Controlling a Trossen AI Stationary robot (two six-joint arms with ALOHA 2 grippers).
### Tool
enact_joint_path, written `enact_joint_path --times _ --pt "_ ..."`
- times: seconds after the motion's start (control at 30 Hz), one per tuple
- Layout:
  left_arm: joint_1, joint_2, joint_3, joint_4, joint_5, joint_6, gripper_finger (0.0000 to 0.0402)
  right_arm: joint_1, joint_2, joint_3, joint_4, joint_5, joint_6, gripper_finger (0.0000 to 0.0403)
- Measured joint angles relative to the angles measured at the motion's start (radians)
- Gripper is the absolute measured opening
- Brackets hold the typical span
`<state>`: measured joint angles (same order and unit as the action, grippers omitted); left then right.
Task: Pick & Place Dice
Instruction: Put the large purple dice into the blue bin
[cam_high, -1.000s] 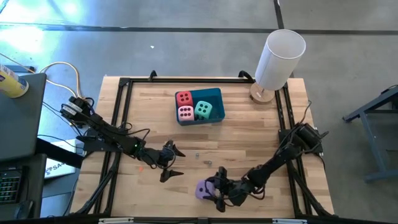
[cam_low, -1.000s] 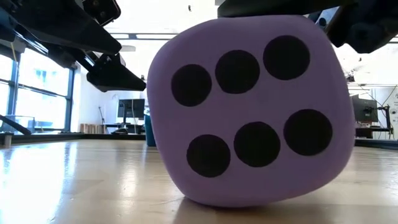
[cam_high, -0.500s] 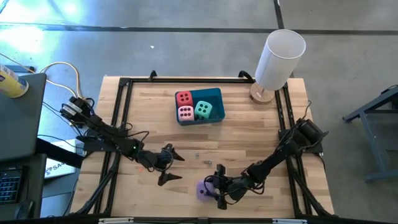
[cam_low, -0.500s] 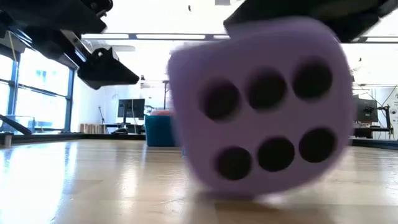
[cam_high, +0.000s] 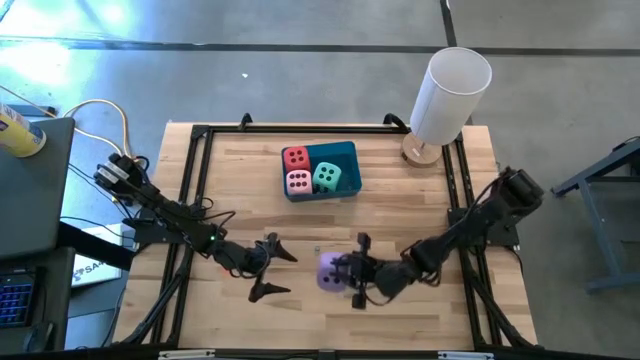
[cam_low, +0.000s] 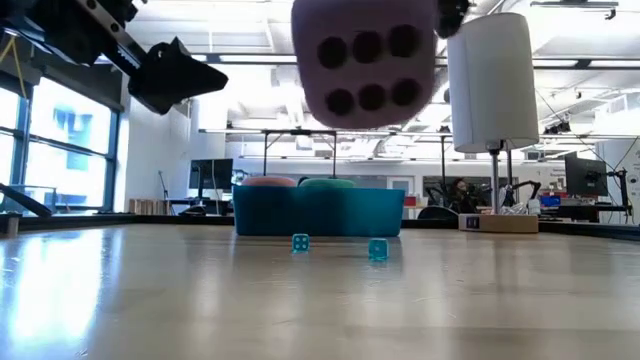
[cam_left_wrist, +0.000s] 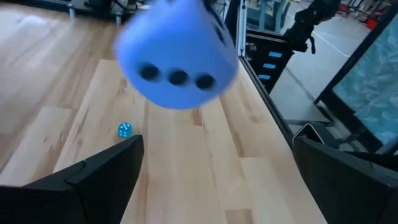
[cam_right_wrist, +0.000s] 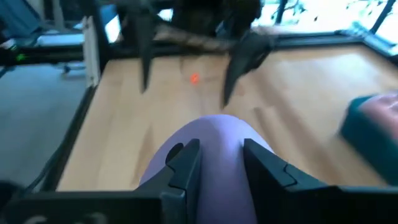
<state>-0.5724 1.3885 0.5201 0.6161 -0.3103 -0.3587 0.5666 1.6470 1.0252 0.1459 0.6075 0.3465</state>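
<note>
Purple die (cam_high: 329, 271) is hanging clear above the table (cam_high: 420, 195), clamped in the right hand (cam_high: 349, 272) near the front edge's middle. Red die (cam_high: 296, 157), pink die (cam_high: 298, 182) and teal-green die (cam_high: 326, 178) are sitting in the blue bin (cam_high: 349, 153) toward the back edge. Left hand (cam_high: 278, 270) is waiting nearby, fingers spread wide.

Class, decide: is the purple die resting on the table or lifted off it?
Lifted. In the low view the purple die hangs well above the table, and the right gripper is clamped on it.
</note>
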Motion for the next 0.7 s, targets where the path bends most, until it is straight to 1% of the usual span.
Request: enact_joint_path --times 0.13,0.27,0.37,0.6,0.7 --pt "0.001 0.0 0.0 0.002 -0.001 0.039 0.04 -0.086 -0.066 0.002 -0.028 -0.017 -0.098 0.0084" --pt "0.003 0.0 0.0 -0.002 -0.001 0.117 0.04 -0.207 -0.136 0.004 -0.049 -0.06 -0.182 0.0083" --pt "0.017 0.0 0.0 -0.002 -0.001 0.164 0.04 -0.304 -0.166 0.004 -0.043 -0.076 -0.24 0.0082" --pt "0.078 -0.001 0.0 -0.006 -0.001 0.237 0.04 -0.549 -0.178 0.004 -0.047 -0.167 -0.299 0.008" --pt "0.105 -0.001 0.0 -0.009 -0.002 0.254 0.04 -0.634 -0.161 0.004 -0.034 -0.17 -0.314 0.0079"
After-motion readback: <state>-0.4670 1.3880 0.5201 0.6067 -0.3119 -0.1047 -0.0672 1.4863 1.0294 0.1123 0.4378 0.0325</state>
